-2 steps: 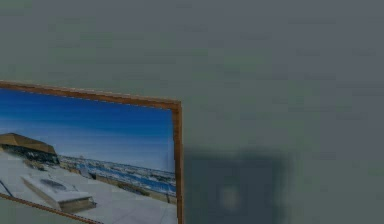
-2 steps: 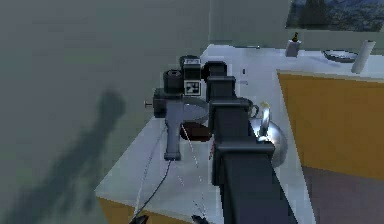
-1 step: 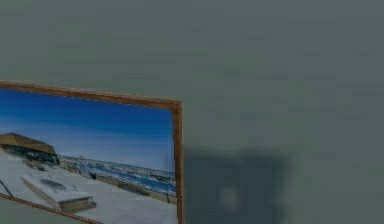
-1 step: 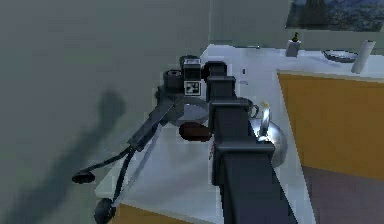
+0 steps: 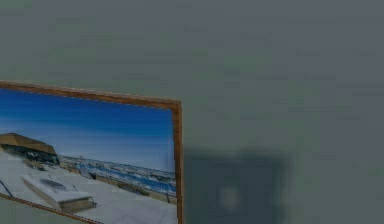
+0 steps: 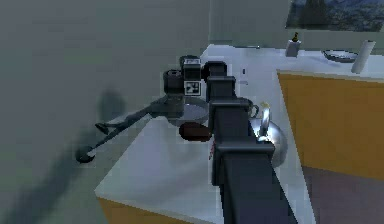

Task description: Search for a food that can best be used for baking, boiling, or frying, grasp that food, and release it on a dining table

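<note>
Straight ahead there's just a plain grey wall [image 5: 260, 70] with a wood-framed landscape picture [image 5: 90, 150] low at the forward view's left.

Out to the side, the dark square arm [image 6: 240, 165] reaches over a white worktop [image 6: 150, 180]. The end effector [image 6: 92, 140] pokes past the worktop's edge with bare grey behind it, so it holds nothing; its grip setting I cannot tell. A reddish-brown rounded lump [image 6: 193, 132], likely the food, lies by the wrist, near a shiny metal pot [image 6: 268, 135]. I'd bring the fingertips back to the lump slowly, steering clear of the pot.
</note>
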Controlling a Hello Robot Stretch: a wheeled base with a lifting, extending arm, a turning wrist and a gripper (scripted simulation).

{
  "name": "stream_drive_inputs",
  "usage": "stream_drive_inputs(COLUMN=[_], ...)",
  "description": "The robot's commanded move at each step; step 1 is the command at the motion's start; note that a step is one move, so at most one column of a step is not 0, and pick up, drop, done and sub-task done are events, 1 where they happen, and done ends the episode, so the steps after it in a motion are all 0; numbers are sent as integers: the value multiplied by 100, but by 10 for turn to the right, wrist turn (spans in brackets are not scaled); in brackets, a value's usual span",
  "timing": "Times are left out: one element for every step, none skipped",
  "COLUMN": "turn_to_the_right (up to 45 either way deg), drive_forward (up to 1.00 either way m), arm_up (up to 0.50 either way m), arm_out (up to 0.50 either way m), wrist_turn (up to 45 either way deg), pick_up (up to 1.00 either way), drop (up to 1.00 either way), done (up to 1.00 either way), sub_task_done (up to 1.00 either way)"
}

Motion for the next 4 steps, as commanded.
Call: stream_drive_inputs(turn_to_the_right=[0,0,0,0], drive_forward=[0,0,0,0], arm_up=[0,0,0,-12], arm_out=[0,0,0,0], wrist_turn=[450,450,180,0], pick_up=[0,0,0,0], drop=[0,0,0,0], done=[0,0,0,0], sub_task_done=[0,0,0,0])
